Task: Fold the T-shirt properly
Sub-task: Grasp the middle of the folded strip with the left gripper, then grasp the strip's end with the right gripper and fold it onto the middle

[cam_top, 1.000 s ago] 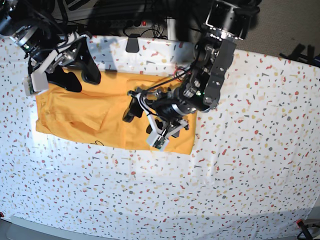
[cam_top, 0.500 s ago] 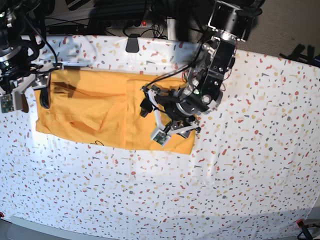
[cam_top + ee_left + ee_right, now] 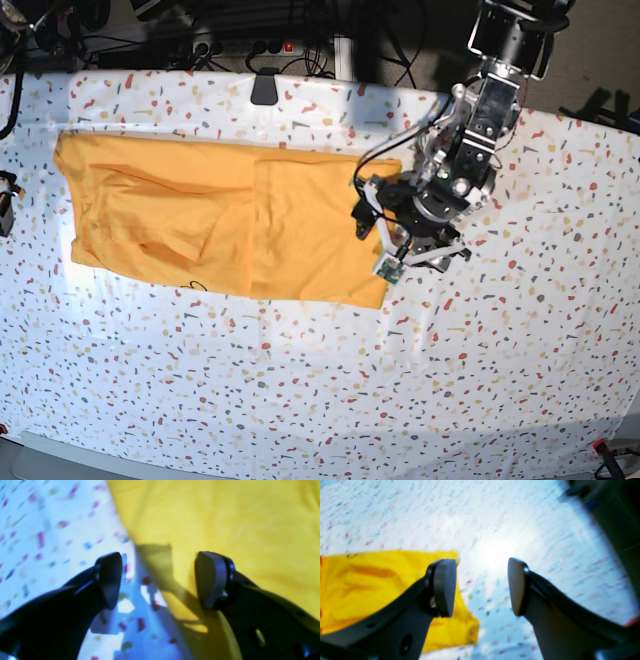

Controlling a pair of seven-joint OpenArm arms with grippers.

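Since half a second ago, both arms have pulled outward off the T-shirt (image 3: 220, 225). From the base view, the left end effector (image 3: 380, 225) sits at the shirt's three o'clock edge; the right arm is out of frame. Wrist views alone show both left (image 3: 158, 580) and right end effector (image 3: 482, 586) pads apart, empty. Mustard cloth lies flat, creased, on the speckled worktop (image 3: 450, 380), at ten o'clock.

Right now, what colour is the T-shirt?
Plain mustard yellow T-shirt, clearest in the base view.

blk arms, rounded grey-padded jaws, cables
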